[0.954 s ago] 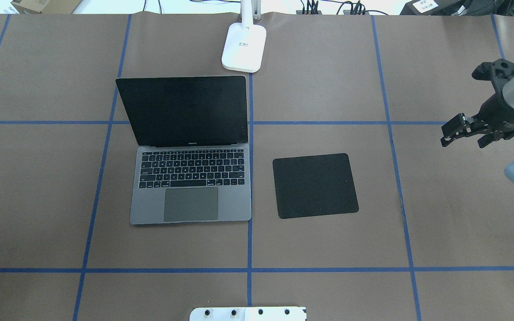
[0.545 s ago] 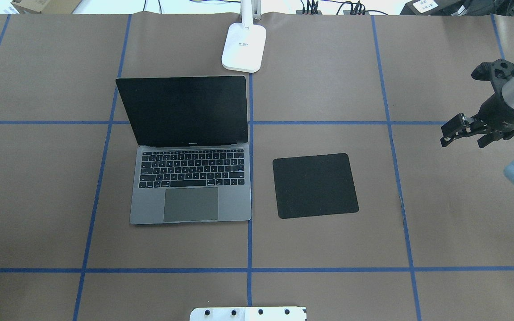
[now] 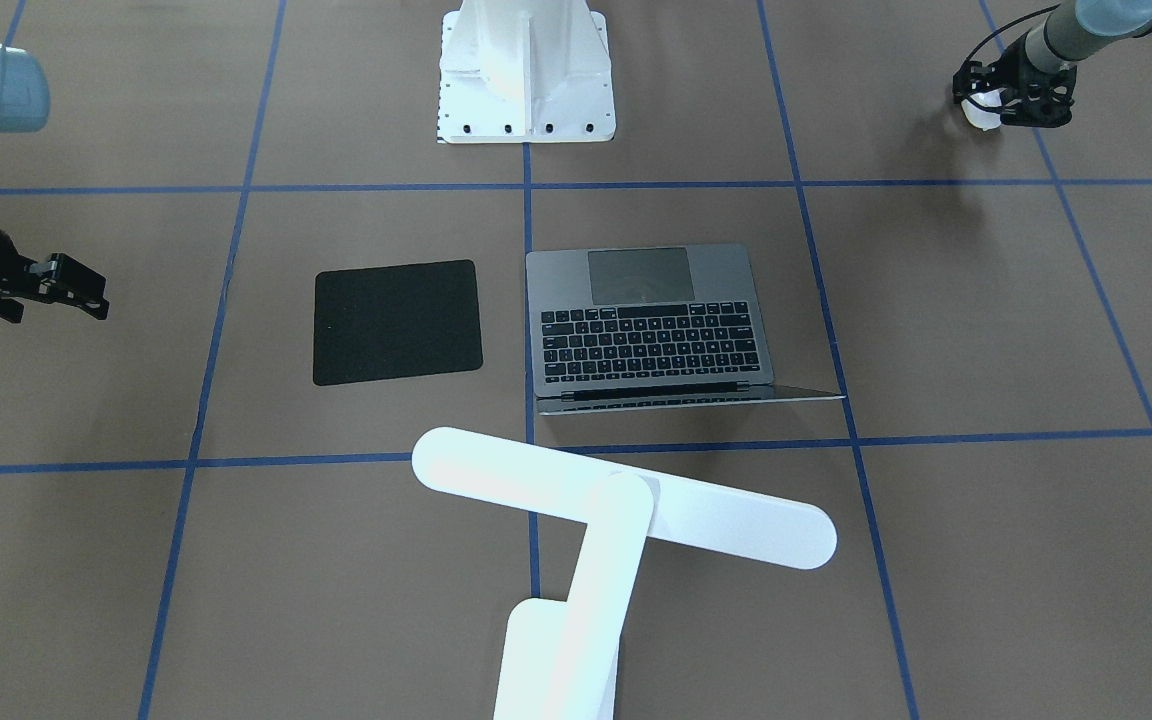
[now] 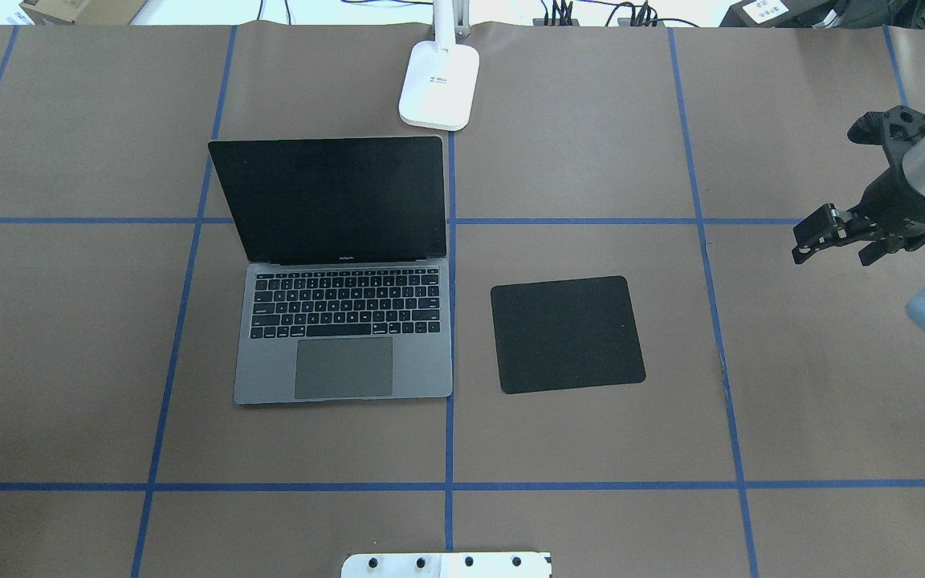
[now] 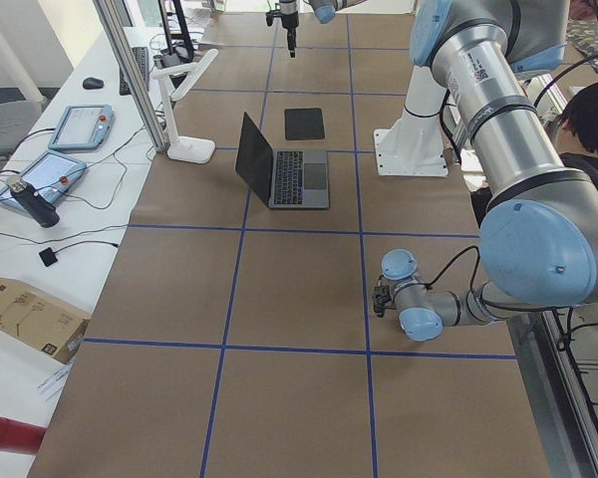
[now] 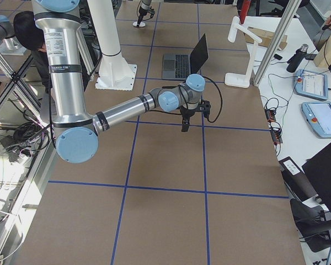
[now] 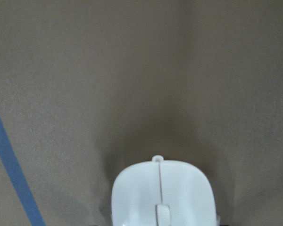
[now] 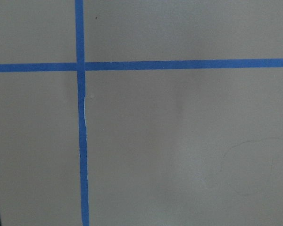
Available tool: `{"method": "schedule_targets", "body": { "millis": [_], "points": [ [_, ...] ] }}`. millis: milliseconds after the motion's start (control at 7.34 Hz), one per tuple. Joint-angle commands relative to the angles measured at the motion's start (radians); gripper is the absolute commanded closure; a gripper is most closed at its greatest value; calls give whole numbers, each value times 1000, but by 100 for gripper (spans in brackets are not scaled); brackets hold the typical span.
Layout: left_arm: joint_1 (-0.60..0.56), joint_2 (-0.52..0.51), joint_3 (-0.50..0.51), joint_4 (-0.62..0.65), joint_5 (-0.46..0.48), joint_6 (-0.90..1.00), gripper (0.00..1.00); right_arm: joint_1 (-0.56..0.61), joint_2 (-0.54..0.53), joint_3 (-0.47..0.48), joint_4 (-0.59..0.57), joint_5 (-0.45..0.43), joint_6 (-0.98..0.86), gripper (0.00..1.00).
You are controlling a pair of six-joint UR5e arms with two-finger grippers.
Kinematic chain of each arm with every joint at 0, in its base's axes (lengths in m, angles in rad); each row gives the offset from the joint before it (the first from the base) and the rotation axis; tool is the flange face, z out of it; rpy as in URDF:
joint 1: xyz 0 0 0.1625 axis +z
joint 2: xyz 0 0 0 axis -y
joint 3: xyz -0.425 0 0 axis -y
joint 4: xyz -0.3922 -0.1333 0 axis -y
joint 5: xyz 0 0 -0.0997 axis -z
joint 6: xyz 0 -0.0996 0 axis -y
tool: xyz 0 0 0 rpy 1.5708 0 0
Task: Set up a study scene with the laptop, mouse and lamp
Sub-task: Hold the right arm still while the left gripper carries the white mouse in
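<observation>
- The left gripper [image 3: 991, 105] is far out on the robot's left side, low over the brown worktop [image 4: 69, 321].
- The mouse [image 7: 161, 197] is right there at that gripper, well apart from everything else. It is white and shiny, and the wrist view shows its little wheel. The gripper's black fingers sit around it, but I cannot tell if they squeeze it or only stand beside it.
- The laptop [image 4: 342, 337] comes next, near the middle of the worktop. It is open with its dark screen standing up (nothing shows on the screen). Its keys and big grey pad face the robot.
- The lamp [image 3: 626, 498] stands behind the laptop, on the side away from the robot. Its white base is just past the screen's right corner, and its long flat head stretches sideways above the worktop.
- A black square mat [image 4: 567, 334] lies flat just beside the laptop, on its right. Nothing lies on it.
- The right gripper [image 4: 830, 255] hangs above the worktop far on the right, well apart from the mat. Its two fingers are spread and hold nothing.
- Blue tape lines [image 4: 448, 486] cross the worktop.
</observation>
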Motion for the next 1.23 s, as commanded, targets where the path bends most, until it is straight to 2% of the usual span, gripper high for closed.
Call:
{"method": "schedule_targets", "body": {
  "millis": [0, 136, 409, 681, 817, 1090],
  "points": [
    [0, 7, -1, -9, -4, 0, 63, 0, -1, 1, 2, 0, 0, 1],
    [-2, 22, -1, -42, -8, -2, 67, 0, -1, 1, 0, 0, 0, 1],
    [-8, 30, -19, -70, -10, -14, 67, -2, 0, 2, 2, 2, 0, 1],
    [-11, 21, -117, -69, -25, -107, 67, 0, 2, 2, 0, 5, 0, 1],
    [-15, -8, -162, -63, -68, -187, 68, -2, 5, 1, 2, 8, 0, 1],
    [-60, -33, -205, -56, -85, -266, 72, -2, 12, -3, 0, 9, 0, 1]
  ]
}}
